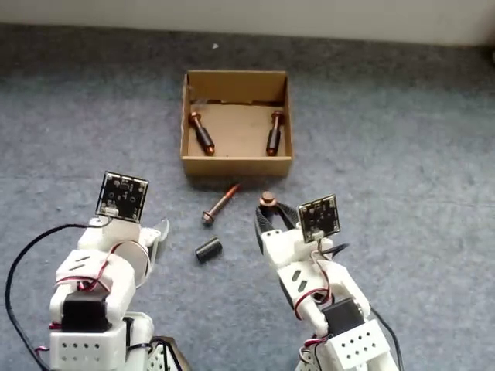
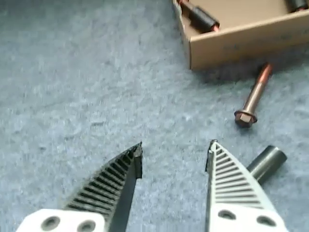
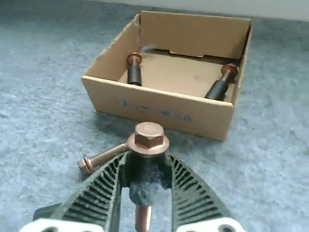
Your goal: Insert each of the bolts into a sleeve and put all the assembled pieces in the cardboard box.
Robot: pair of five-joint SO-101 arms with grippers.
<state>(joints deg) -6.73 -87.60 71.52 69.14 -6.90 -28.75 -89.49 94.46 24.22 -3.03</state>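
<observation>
Grey carpet (image 1: 418, 139), item in hand: my right gripper (image 3: 146, 166) clenched on a sleeved bolt (image 3: 148, 138), axis upright, head up, cardboard box (image 3: 159, 113) lying straight ahead and near; left gripper (image 2: 176, 145) spread wide, nothing held, loose sleeve (image 2: 267, 163) just beside its finger.

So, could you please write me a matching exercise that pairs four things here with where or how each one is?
Things:
1. bare bolt
2. loose sleeve
3. sleeved bolt outside the box
4. left gripper

States:
A. clamped in the right gripper
B. open, holding nothing
C. lying loose, close to the cardboard box
D. lying loose right beside the left gripper

Pairs: 1-C; 2-D; 3-A; 4-B
</observation>
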